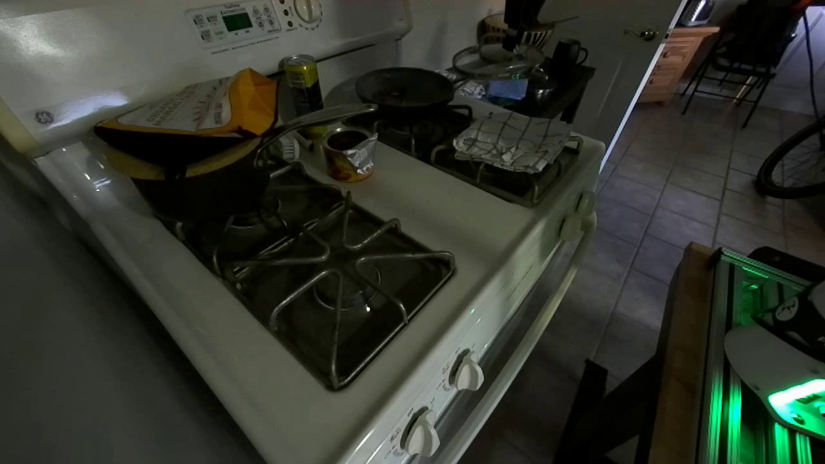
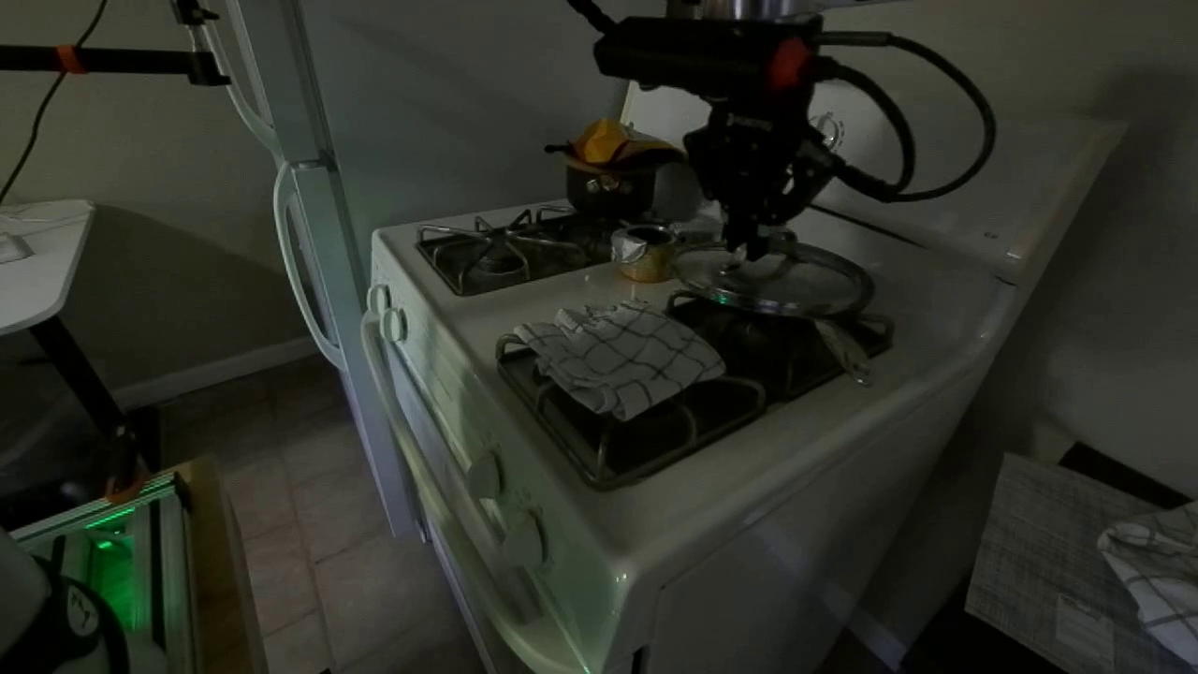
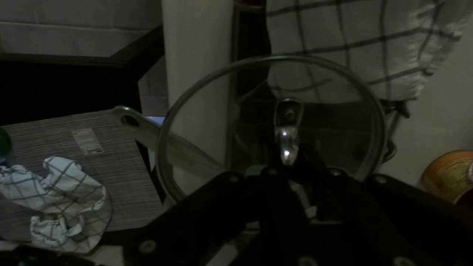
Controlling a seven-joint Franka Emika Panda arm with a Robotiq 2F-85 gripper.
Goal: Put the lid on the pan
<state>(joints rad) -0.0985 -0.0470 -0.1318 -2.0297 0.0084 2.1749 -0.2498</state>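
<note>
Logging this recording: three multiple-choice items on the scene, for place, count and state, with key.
1. Where is the black frying pan?
A) floor
B) chair
C) stove

2. How many knobs show on the stove's front?
A) four
B) two
C) seven

3. The glass lid is:
A) seated on the pan
B) held by the gripper
C) on the floor

1 C: an exterior view shows it toward the stove's back.
2 A: both exterior views show two pairs.
3 B: an exterior view shows it hanging from the gripper, off the pan.
</note>
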